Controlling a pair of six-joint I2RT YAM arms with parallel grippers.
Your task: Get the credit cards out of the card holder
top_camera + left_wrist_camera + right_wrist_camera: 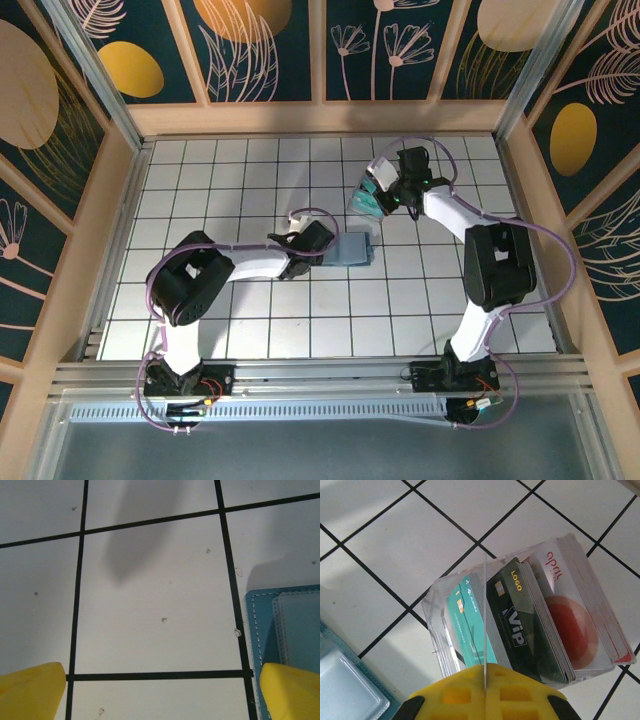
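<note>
Right gripper (484, 674): clenched; the two yellow fingers are pressed together on a credit card (484, 610).
Held credit card: seen edge-on as a thin pale line that rises straight out of the seam between the fingers. Its colour I cannot tell.
Below the right gripper: a clear tray (434, 625) standing on the table. The held card is in front of it in the wrist view, between the teal card and the black one.
Tray contents: cards standing on edge in tilted stacks; a teal card (466, 614), a black card (520, 625) with "LOGO" and "VIP", and a white card (570, 607) with a red disc.
Left gripper (160, 690): released, fingers wide apart and holding nothing, low over the table.
Left gripper, its right-side finger (290, 692): it overlaps the left edge of the card holder; touching or not, I cannot tell.
Card holder (262, 630): slate-blue with pale stitching and an inner pocket, lying flat on the table just beside the left gripper. It is between the two grippers, near the tray but apart from it.
Table (150, 580): white tiles with black grid lines.
</note>
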